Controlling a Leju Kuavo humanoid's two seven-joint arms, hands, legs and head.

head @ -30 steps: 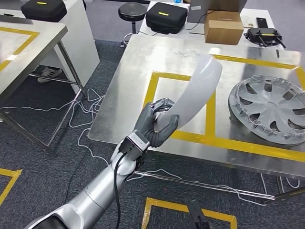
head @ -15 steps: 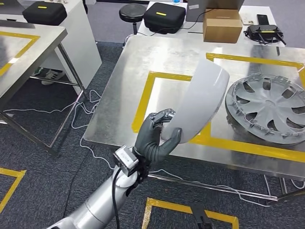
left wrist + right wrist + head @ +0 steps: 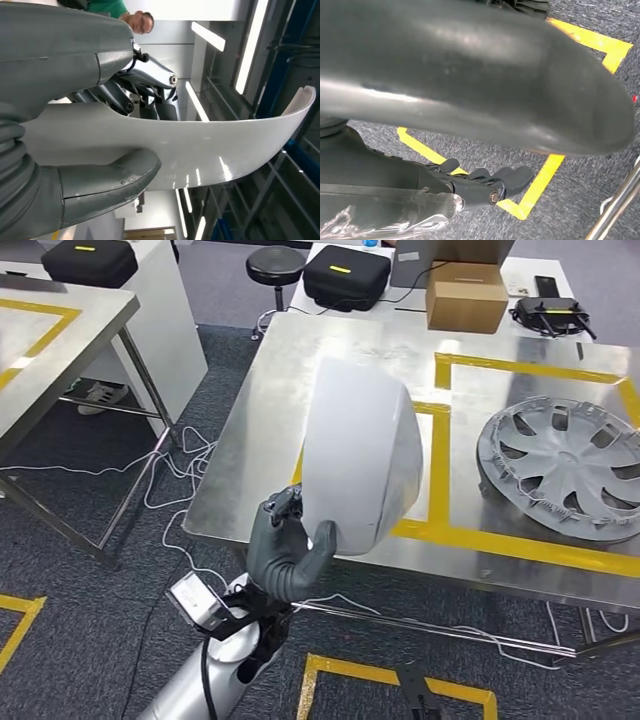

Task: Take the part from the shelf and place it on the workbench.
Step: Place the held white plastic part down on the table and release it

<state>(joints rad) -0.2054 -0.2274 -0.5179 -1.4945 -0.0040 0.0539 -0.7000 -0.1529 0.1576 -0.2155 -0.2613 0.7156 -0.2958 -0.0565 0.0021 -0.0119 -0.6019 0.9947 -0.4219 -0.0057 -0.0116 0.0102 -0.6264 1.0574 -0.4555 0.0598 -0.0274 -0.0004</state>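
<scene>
Above the workbench point(image 3: 249, 430) edge, the left hand point(image 3: 283, 552) clamps the white part point(image 3: 361, 455); thumb under, fingers point(image 3: 151, 82) curled over.

This is a workshop or robotics test floor rather than a home; steel-topped workbenches point(image 3: 264, 430) marked with yellow tape outlines point(image 3: 441, 440) stand on grey carpet tiled with more yellow floor markings point(image 3: 377, 675); loose white cables point(image 3: 177, 465) trail under the bench edges; a grey wheel cover point(image 3: 562, 465) lies near the main bench's right edge; black equipment cases point(image 3: 347, 275), a cardboard box point(image 3: 466, 295) and a stool point(image 3: 277, 265) sit beyond its far edge; the left wrist view shows long ceiling strip lights point(image 3: 251, 47).
</scene>
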